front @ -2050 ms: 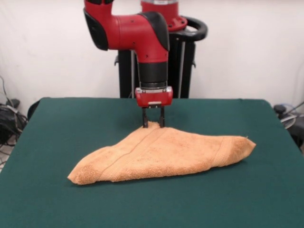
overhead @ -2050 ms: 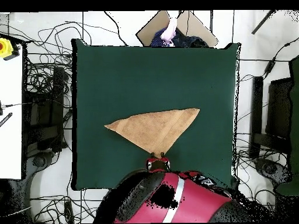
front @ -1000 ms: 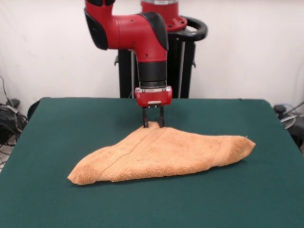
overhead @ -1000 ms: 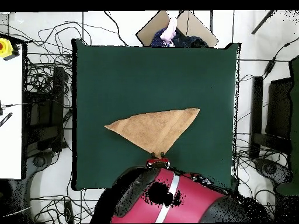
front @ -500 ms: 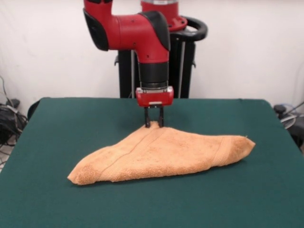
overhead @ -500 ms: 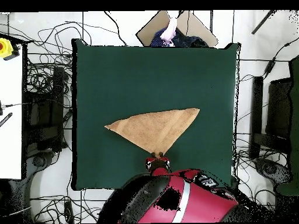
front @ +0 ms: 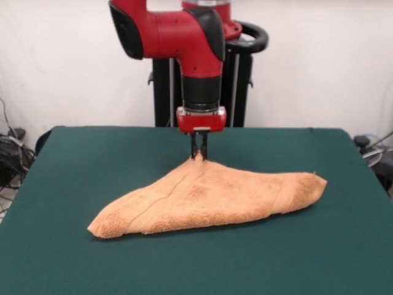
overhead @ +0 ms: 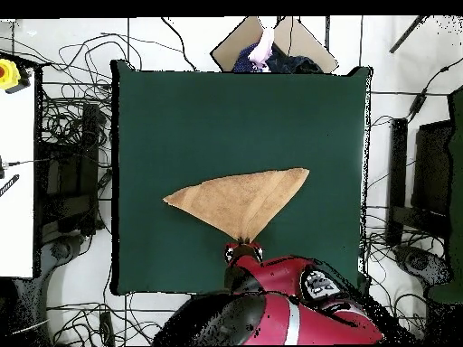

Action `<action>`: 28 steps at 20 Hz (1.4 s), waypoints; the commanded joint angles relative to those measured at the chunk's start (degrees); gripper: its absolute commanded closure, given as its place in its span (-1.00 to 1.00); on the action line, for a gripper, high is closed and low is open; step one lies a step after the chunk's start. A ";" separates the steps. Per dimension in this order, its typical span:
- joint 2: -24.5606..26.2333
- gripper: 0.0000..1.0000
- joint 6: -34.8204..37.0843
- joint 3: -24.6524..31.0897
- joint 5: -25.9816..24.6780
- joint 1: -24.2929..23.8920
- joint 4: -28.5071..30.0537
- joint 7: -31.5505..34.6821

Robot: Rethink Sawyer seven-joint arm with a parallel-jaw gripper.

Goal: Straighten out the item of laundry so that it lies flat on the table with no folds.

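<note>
The orange-tan towel (front: 209, 196) lies folded into a rough triangle on the dark green table (front: 67, 160). Its far corner is pinched and lifted slightly into a peak. My gripper (front: 198, 155) is shut on that corner, coming straight down from the red arm. In the overhead view the towel (overhead: 240, 197) is a triangle pointing toward the robot, with the gripper (overhead: 244, 245) at its tip near the table's bottom edge. No white label shows.
The robot's black pedestal (front: 236, 74) stands behind the table's far edge. Cables and equipment (overhead: 63, 181) surround the table in the overhead view. Cloths and cardboard (overhead: 265, 43) show past the table's top edge.
The gripper's fingers have closed on the towel's far corner and risen a little, drawing the corner up into a peak. The arm has shifted slightly to the right in the front view.
</note>
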 commanded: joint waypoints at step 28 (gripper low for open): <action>-19.00 1.00 15.93 20.77 15.68 0.06 3.87 6.53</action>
